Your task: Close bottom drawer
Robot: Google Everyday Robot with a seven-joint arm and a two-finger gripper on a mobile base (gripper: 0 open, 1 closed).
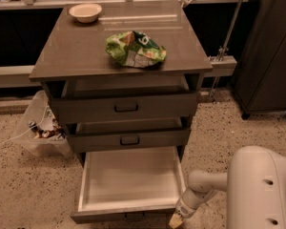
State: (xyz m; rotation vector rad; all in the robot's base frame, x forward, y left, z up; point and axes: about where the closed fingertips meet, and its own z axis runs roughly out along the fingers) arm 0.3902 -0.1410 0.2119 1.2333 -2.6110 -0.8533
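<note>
Grey-brown bottom drawer (131, 179) stands open.
Gripper (177, 219) at five o'clock by its front corner, open or closed I cannot tell; better to push the front's middle squarely.

End effector (175, 221) beside bottom drawer's (131, 178) front-right corner.

Grey-brown bottom drawer (131, 180), pulled wide open, pale whitish inside, hand (176, 220) just beside its front right corner

White arm (206, 181) enters from lower right, bends downward at wrist; gripper (176, 219) low at view's bottom edge.
</note>
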